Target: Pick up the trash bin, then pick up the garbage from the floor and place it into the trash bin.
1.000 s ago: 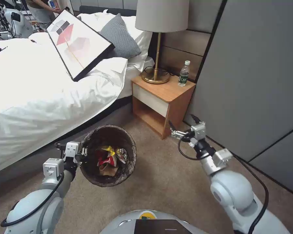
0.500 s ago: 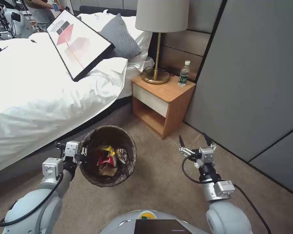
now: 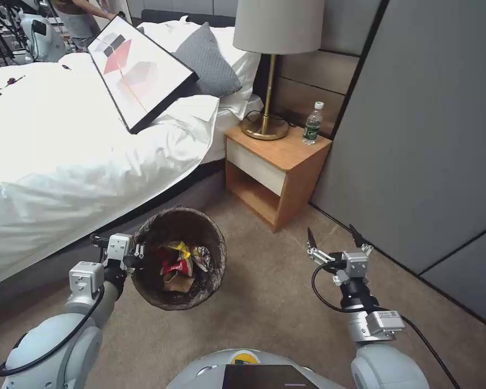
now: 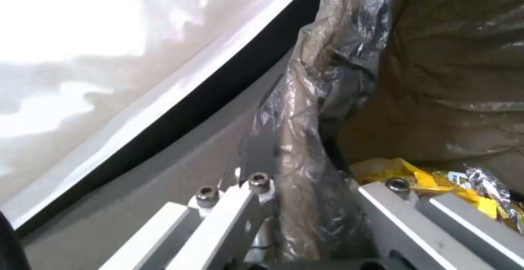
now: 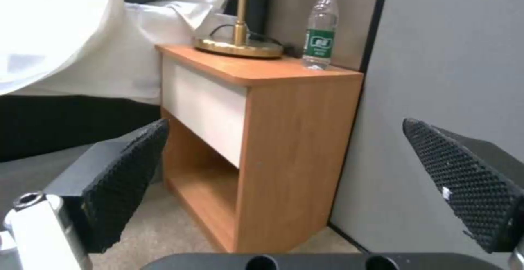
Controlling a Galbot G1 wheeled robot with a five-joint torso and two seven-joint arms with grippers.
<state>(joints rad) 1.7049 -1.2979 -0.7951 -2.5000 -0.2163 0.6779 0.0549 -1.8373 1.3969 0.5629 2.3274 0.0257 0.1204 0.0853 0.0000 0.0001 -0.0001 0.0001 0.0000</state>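
Observation:
The trash bin (image 3: pixel 179 258), round and lined with a dark bag, hangs above the carpet beside the bed. My left gripper (image 3: pixel 136 255) is shut on its near-left rim; the left wrist view has the bag-covered rim (image 4: pixel 306 147) pinched between the fingers. The garbage (image 3: pixel 181 265) lies inside the bin: yellow, red and silver wrappers and a tan paper bag, also seen as garbage (image 4: pixel 437 180) past the rim. My right gripper (image 3: pixel 333 237) is open and holds nothing, raised over the carpet to the right and pointing at the nightstand; its black pads (image 5: pixel 123 184) stand wide apart.
A wooden nightstand (image 3: pixel 275 162) with a brass lamp (image 3: pixel 267 70) and a water bottle (image 3: pixel 312 123) stands ahead of the right gripper. The bed (image 3: pixel 65 140) with a framed picture (image 3: pixel 140 70) fills the left. A grey wall panel (image 3: pixel 432 135) runs along the right.
My right arm has drawn back toward me and its gripper has turned a little. The whole head view shifted slightly, so the camera moved. The left gripper and bin stay put.

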